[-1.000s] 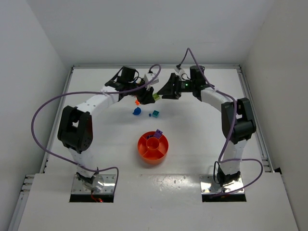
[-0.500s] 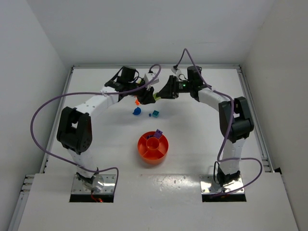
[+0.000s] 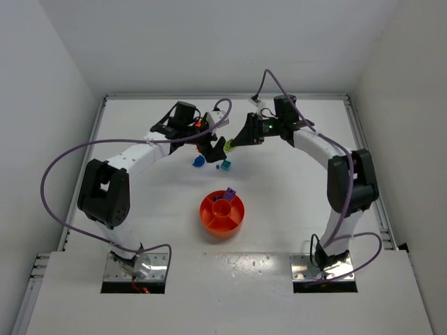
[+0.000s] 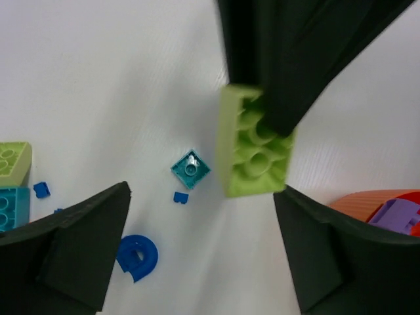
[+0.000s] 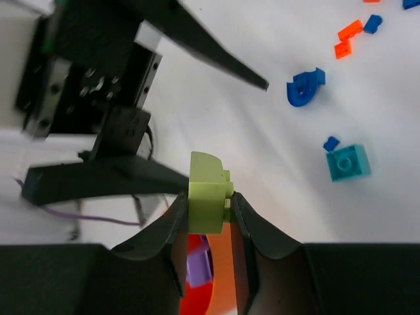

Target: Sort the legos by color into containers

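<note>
- Since a second ago, left gripper [image 4: 202,193] has spread open; right gripper [image 5: 209,200] now pinches the lime brick [image 4: 256,141].
- Brick: light, rigid, probably slick; grip its flat sides.

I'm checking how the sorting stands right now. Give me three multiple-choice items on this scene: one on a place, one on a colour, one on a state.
1. Where does the small purple plastic brick lie?
A. on the bare table
B. in the round orange plastic tray
C. on top of an arm

2. What colour is the held plastic brick between the fingers of the right gripper?
A. lime green
B. teal
C. orange

3. How does the left gripper stand?
A. shut on a brick
B. shut on nothing
C. open

Key: 1 B, the top view shows it just inside the tray's far edge. 2 A, the right wrist view shows it lime green. 3 C, its own view shows the fingers wide apart.
</note>
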Tool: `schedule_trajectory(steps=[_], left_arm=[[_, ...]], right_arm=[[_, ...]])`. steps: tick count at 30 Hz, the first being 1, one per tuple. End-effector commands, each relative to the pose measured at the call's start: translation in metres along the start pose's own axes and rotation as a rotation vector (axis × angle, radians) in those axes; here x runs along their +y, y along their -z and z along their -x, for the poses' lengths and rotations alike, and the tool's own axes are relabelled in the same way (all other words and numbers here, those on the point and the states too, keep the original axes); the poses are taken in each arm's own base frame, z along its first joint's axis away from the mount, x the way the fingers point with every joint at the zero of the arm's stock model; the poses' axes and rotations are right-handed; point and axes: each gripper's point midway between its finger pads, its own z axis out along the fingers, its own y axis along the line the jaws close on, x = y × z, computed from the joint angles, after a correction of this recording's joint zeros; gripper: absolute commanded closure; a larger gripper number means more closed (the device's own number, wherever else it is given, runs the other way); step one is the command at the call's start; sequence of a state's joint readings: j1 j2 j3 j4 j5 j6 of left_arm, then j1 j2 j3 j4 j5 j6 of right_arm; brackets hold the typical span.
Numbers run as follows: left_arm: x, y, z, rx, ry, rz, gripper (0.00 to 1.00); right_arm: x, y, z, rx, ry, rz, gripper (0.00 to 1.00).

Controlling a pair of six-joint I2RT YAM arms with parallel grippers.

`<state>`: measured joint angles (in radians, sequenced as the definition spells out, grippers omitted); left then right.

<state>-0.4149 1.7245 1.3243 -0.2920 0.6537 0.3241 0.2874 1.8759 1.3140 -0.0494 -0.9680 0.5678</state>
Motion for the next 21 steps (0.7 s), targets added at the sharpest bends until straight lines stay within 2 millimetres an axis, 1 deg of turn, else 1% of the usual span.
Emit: schedule_trajectory(steps=[1, 2, 3, 4, 5, 6, 7, 8, 9, 10, 11, 12, 13, 14, 15, 16, 19, 20, 21], left_arm=[[-0.006, 0.014, 0.027, -0.076, -0.019, 0.043, 0.0], [-0.008, 0.018, 0.026, -0.075, 0.008, 0.057, 0.0], [-0.002, 0.023, 0.028, -0.077, 0.022, 0.089, 0.0], [0.0, 0.022, 0.025, -0.076, 0.041, 0.101, 0.0], [0.003, 0.024, 0.024, -0.075, 0.091, 0.119, 0.0], [0.011, 0.027, 0.021, -0.068, 0.124, 0.158, 0.0], [0.012, 0.028, 0.02, -0.067, 0.149, 0.168, 0.0], [0.022, 0.031, 0.019, -0.071, 0.181, 0.187, 0.0], [0.026, 0.031, 0.013, -0.067, 0.237, 0.194, 0.0], [0.031, 0.033, 0.017, -0.087, 0.256, 0.207, 0.0], [0.035, 0.032, 0.011, -0.08, 0.292, 0.212, 0.0], [0.04, 0.035, 0.012, -0.094, 0.321, 0.226, 0.0], [0.045, 0.032, 0.004, -0.076, 0.332, 0.242, 0.0], [0.049, 0.03, 0.003, -0.071, 0.335, 0.255, 0.0], [0.053, 0.033, 0.001, -0.071, 0.35, 0.273, 0.0], [0.054, 0.03, -0.002, -0.064, 0.356, 0.271, 0.0], [0.057, 0.03, 0.002, -0.08, 0.334, 0.276, 0.0], [0.062, 0.033, 0.004, -0.093, 0.33, 0.287, 0.0], [0.063, 0.032, -0.001, -0.083, 0.336, 0.298, 0.0]], right_arm=[[0.022, 0.037, -0.002, -0.003, 0.265, -0.079, 1.0], [0.024, 0.048, -0.015, 0.037, 0.344, -0.102, 1.0], [0.023, 0.051, -0.022, 0.06, 0.388, -0.134, 1.0], [0.023, 0.053, -0.031, 0.095, 0.499, -0.139, 1.0], [0.024, 0.063, -0.046, 0.137, 0.513, -0.157, 1.0], [0.022, 0.068, -0.053, 0.158, 0.545, -0.173, 1.0], [0.021, 0.069, -0.064, 0.188, 0.563, -0.173, 1.0], [0.022, 0.073, -0.07, 0.214, 0.597, -0.167, 1.0], [0.023, 0.079, -0.076, 0.233, 0.622, -0.176, 1.0], [0.023, 0.082, -0.078, 0.246, 0.642, -0.182, 1.0], [0.021, 0.081, -0.087, 0.278, 0.672, -0.167, 1.0], [0.024, 0.084, -0.094, 0.305, 0.679, -0.165, 1.0], [0.023, 0.086, -0.098, 0.323, 0.69, -0.158, 1.0], [0.028, 0.085, -0.107, 0.348, 0.713, -0.139, 1.0], [0.029, 0.083, -0.113, 0.378, 0.749, -0.126, 1.0], [0.032, 0.084, -0.12, 0.394, 0.766, -0.113, 1.0], [0.04, 0.081, -0.141, 0.455, 0.83, -0.064, 1.0], [0.039, 0.08, -0.146, 0.474, 0.844, -0.063, 1.0], [0.046, 0.076, -0.149, 0.481, 0.88, -0.041, 1.0]])
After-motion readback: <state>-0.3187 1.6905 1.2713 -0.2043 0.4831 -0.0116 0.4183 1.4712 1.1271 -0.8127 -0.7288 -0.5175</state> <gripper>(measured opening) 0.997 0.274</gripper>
